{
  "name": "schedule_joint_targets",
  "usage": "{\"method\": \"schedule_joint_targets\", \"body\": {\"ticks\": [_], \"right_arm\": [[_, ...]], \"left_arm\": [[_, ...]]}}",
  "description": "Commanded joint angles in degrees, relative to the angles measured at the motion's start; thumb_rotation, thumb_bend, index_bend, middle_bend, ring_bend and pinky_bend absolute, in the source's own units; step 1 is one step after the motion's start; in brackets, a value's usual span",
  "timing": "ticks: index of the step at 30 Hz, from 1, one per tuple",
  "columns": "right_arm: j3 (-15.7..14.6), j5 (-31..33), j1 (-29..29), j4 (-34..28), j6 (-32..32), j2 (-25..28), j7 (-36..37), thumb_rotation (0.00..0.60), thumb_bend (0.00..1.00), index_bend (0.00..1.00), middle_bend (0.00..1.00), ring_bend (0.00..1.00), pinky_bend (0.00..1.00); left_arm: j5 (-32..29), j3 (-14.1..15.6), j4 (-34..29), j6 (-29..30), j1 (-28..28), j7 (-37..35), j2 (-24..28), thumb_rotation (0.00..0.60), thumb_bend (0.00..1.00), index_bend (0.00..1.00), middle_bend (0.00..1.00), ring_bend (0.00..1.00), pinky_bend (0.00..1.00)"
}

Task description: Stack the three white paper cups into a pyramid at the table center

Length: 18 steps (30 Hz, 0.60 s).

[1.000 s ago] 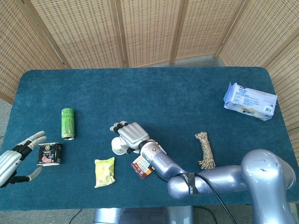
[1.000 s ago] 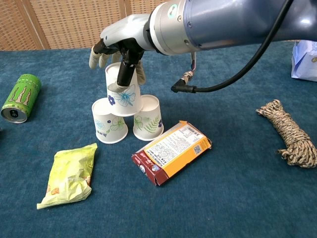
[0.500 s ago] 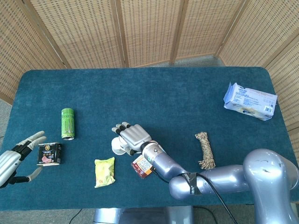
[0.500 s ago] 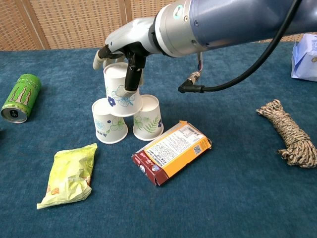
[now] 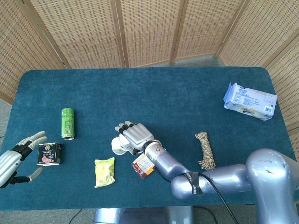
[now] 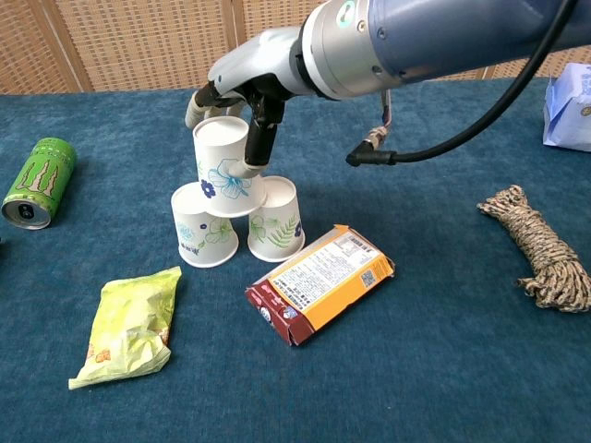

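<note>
Three white paper cups with flower prints form a pyramid in the chest view. Two lower cups (image 6: pixel 205 228) (image 6: pixel 275 220) stand upside down side by side, and the top cup (image 6: pixel 224 168) rests upside down across them. My right hand (image 6: pixel 247 88) hovers over the top cup with its fingers spread; its thumb lies along the cup's right side and the other fingers are behind the rim. From the head view my right hand (image 5: pixel 135 136) covers most of the cups (image 5: pixel 117 146). My left hand (image 5: pixel 17 157) holds nothing, fingers apart, above the table near its left edge.
An orange and brown box (image 6: pixel 319 281) lies just right of the cups, and a yellow-green packet (image 6: pixel 129 325) lies in front of them. A green can (image 6: pixel 37 181) lies at the left, with a meat tin (image 5: pixel 49 154) near my left hand. Rope coil (image 6: pixel 540 247) and tissue pack (image 5: pixel 250 101) sit at the right.
My right hand has slid to the right across the top cup; its thumb moved from the cup's front to its right side. The cups have stayed in place. The left hand is unmoved.
</note>
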Motion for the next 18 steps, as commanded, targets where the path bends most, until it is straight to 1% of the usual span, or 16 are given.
{"method": "schedule_joint_targets", "body": {"ticks": [1,11,18], "right_arm": [[-0.4,0.6,0.2,0.1,0.1,0.2,-0.3,0.600,0.48,0.00,0.00,0.00,0.26],[-1.7,1.5,0.5,-0.5,0.8,1.5,-1.5,0.600,0.48,0.00,0.00,0.00,0.21],[-3.3,2.7,0.2,-2.1,1.1,3.8,-2.6,0.600,0.50,0.00,0.00,0.00,0.21]], "left_arm": [[0.0,0.0,0.0,0.0,0.0,0.1,0.0,0.600,0.44,0.00,0.00,0.00,0.08],[0.3,0.1,-0.3,0.0,-0.2,0.2,0.1,0.600,0.44,0.00,0.00,0.00,0.07],[0.5,0.1,-0.5,-0.2,-0.5,0.3,0.2,0.600,0.44,0.00,0.00,0.00,0.06]]}}
